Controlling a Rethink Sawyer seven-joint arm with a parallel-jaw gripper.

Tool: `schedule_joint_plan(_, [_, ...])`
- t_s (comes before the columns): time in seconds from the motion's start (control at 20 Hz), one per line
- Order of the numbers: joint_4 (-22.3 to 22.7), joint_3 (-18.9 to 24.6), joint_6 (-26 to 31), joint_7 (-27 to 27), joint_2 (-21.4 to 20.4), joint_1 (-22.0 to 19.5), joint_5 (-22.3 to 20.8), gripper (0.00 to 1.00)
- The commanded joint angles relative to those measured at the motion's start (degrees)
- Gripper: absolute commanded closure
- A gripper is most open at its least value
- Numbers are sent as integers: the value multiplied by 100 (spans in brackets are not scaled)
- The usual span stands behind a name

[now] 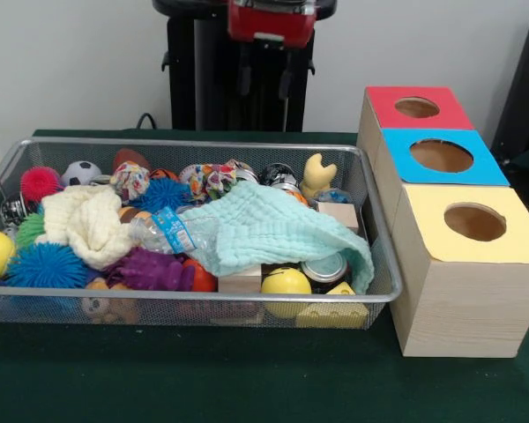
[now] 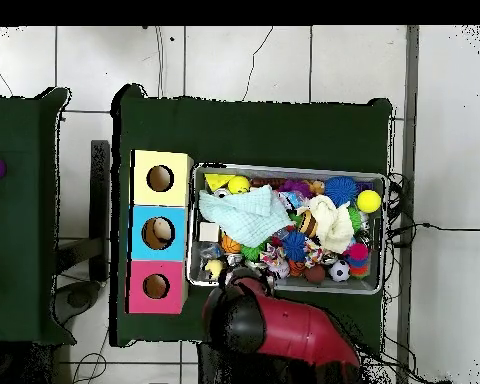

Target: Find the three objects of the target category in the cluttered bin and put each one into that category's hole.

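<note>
1. The red and black arm's gripper (image 1: 266, 75) is hanging high behind the silver wire-mesh bin (image 1: 383, 295), well above the clutter. Only two dark fingers are showing under the red housing, and the jaws are open. Nothing is showing between them.

2. The target category is not named, so the three wanted objects are still somewhere in that bin — which ones, I cannot say.

3. Biggest risk, as I am judging it: the pale mint waffle-weave cloth (image 1: 273, 231) is sprawling over the bin's middle and draping down the front right. It is soft and loose, so a descending grasp could snag it and drag neighbours along.

4. The crumpled clear plastic bottle with a blue label (image 1: 172, 233) is lying on its side against the cloth. Thin, slick and springy, it could squirt out of a pinch.

5. Balls are everywhere: a smooth yellow ball (image 1: 286, 281) at the front, a blue spiky rubber ball (image 1: 46, 264) at the left, and a black-and-white mini football (image 1: 81, 172) at the back. Round things roll away when nudged.

6. The cream fluffy cloth (image 1: 88, 225) is bunching up and hiding whatever sits under it.

7. Beside the bin, three pale wooden boxes are waiting, touching in a row — the red-topped box (image 1: 416, 107), the blue-topped box (image 1: 441, 156) and the yellow-topped box (image 1: 474, 222). Each round hole is modest, so an off-centre release could bounce an object off the rim.
</note>
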Motion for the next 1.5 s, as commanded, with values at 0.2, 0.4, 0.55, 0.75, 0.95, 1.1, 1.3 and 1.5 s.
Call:
schedule_joint_plan(0.2, [-383,547,-861,288,926,-833,-646,0])
schedule_joint_plan(0.4, [-476,601,-1087,325,1146,-950,-833,0])
schedule_joint_plan(0.55, [-557,617,-1166,341,1277,-986,-944,0])
schedule_joint_plan(0.75, [-637,614,-1265,368,1431,-1019,-1066,0])
schedule_joint_plan(0.95, [-707,629,-1416,441,1599,-1049,-1168,0])
schedule_joint_plan(1.1, [-723,615,-1446,489,1628,-1028,-1201,0])
schedule_joint_plan(1.3, [-815,617,-1575,510,1815,-1038,-1254,0])
schedule_joint_plan(1.5, [-884,622,-1606,537,1892,-1036,-1282,0])
